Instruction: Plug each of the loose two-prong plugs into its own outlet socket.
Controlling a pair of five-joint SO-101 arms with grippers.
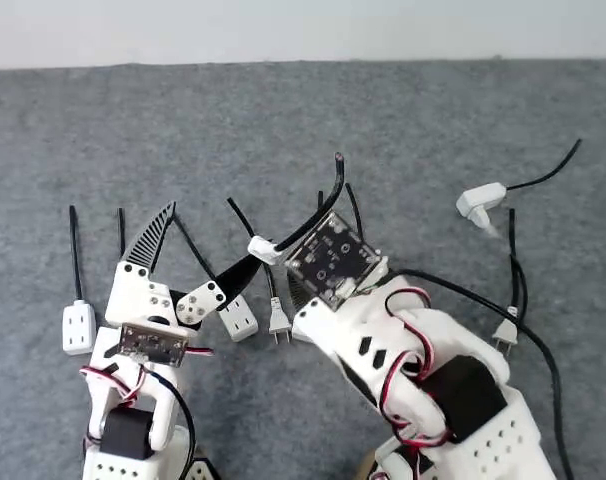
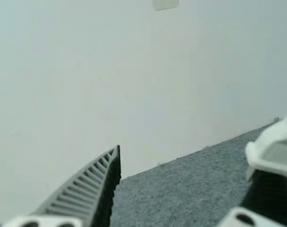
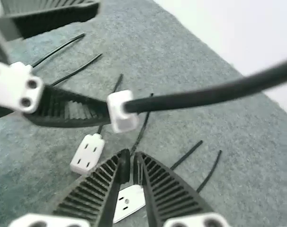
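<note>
Right gripper [image 3: 131, 155]: pressed almost together, pinches nothing, hangs just beside small white plastic plug on stiff black cable [image 1: 265, 250]. Left gripper [image 1: 213, 233]: spread wide, one ribbed black finger [image 1: 238, 275] ending against that plug. Near that plug, on grey felt table cover [image 1: 283, 120]: white rectangular outlet socket [image 1: 238, 318] and loose pale two-prong plug [image 1: 279, 320], side by side, not joined. Well apart from that plug: second white outlet socket [image 1: 78, 328] beyond left arm, bent white plug [image 1: 480, 203] and another two-prong plug [image 1: 505, 335] beyond right arm.
</note>
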